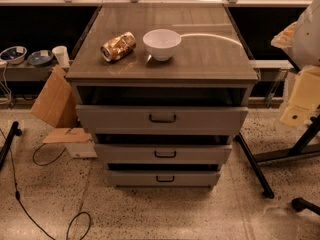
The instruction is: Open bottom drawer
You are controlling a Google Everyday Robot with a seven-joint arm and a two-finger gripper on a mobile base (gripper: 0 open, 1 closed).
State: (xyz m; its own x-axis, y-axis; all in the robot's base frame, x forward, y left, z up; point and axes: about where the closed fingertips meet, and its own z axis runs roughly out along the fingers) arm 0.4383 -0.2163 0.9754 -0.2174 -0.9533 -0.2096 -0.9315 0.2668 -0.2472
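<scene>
The bottom drawer point(162, 178) is the lowest of three grey fronts in the bench point(200, 59), close to the floor. Its front faces the camera, and its long axis runs level from left to right along the bench's front. The small dark bar handle point(165, 179) lies along that same line at the middle of the front. A dark slit shows above the front, under the middle drawer point(163, 154). How far the bottom drawer stands out cannot be told. The top drawer point(161, 118) also has a dark gap above it, the deepest of the three.

The gripper point(299, 101) appears to be the pale part at the picture's right edge, right of the bench and about level with its top drawer. It cannot be told whether its jaws are spread or pressed together. The bottom drawer lies lower and to the left of it, well apart, with the bench's right front corner between them.

In front of the bench the speckled floor lies open. A black stand leg point(255, 166) slants out from near the bench's lower right corner. A thin cable point(77, 226) loops at front left, and cardboard point(52, 104) leans beside the bench's left side. On the bench top lie a crushed can point(118, 46) and a white bowl point(161, 43), side by side.
</scene>
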